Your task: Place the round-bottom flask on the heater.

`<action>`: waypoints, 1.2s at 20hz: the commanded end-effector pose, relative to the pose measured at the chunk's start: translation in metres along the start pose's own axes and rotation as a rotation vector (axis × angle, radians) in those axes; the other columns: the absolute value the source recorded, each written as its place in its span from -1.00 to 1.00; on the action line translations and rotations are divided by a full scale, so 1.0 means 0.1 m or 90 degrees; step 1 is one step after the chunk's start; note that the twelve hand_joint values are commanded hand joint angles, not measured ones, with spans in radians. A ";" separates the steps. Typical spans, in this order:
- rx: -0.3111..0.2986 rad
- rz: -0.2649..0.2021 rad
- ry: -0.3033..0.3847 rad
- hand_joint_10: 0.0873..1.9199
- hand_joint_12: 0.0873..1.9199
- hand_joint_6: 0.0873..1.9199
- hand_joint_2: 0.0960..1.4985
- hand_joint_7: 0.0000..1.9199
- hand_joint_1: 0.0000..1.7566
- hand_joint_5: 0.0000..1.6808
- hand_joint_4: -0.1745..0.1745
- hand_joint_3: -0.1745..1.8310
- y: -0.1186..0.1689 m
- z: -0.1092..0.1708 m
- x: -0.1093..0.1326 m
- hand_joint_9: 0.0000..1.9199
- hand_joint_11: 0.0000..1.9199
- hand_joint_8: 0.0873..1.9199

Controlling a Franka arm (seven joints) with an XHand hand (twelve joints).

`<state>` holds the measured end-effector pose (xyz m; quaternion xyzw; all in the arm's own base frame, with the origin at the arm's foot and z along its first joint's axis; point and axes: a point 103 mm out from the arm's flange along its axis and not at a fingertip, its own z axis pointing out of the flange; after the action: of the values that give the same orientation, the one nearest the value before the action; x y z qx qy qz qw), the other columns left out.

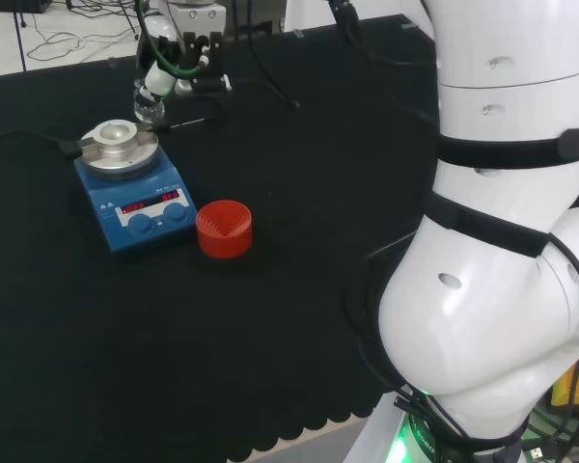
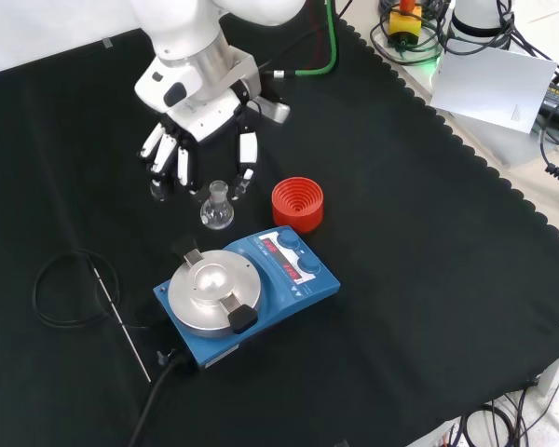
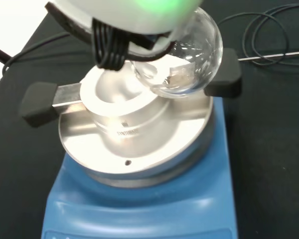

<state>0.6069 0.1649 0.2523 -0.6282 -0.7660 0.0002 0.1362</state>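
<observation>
Front view: hand (image 2: 191,116) with fingers (image 2: 247,154) curled, pinching the clear round-bottom flask (image 2: 216,210) by its neck, just beyond the blue heater (image 2: 303,284); contact hard to see. Red ribbed stand (image 2: 297,204) beside.

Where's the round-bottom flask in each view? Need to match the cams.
Head view: round-bottom flask at upper left, in the hand, just beyond the heater.
Front view: left of centre, below the hand's fingers, left of the red ribbed stand and above the heater.
Wrist view: large clear bulb close to the camera, over the heater's silver top block.
Shared landmark: the blue heater with its round silver top.
</observation>
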 end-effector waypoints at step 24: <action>0.042 -0.047 0.009 -0.49 0.34 -0.14 -0.24 -0.54 0.30 0.42 0.11 -0.04 0.63 0.29 0.18 -0.28 -0.60 -0.39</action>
<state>0.6585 0.1975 0.2220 -0.5980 -0.7854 0.0083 0.1596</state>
